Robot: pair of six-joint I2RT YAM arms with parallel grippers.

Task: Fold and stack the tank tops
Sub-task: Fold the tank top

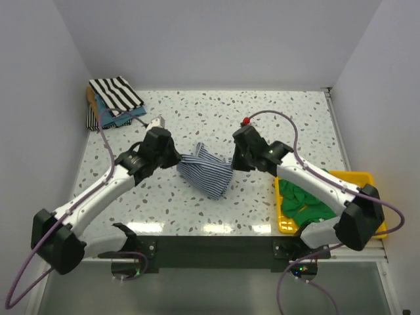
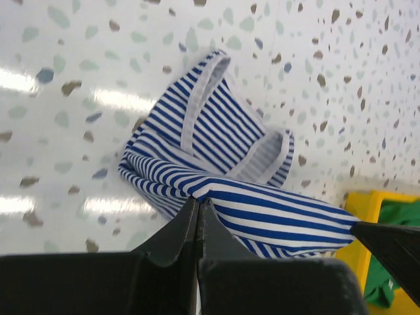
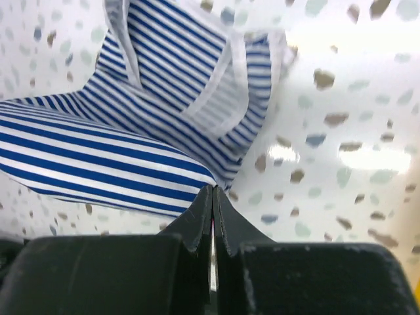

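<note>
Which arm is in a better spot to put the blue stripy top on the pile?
Probably the left. The left hand and the right hand both pinch the blue stripy top, but the pile sits in the far left corner, beyond the left hand. The right would have to reach across.

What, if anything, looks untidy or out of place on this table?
The blue-striped tank top is bunched and twisted at mid-table, pinched between the left tool and the right tool. The green top lies crumpled in the yellow tray. The folded stack at the far left corner looks slightly uneven.
</note>
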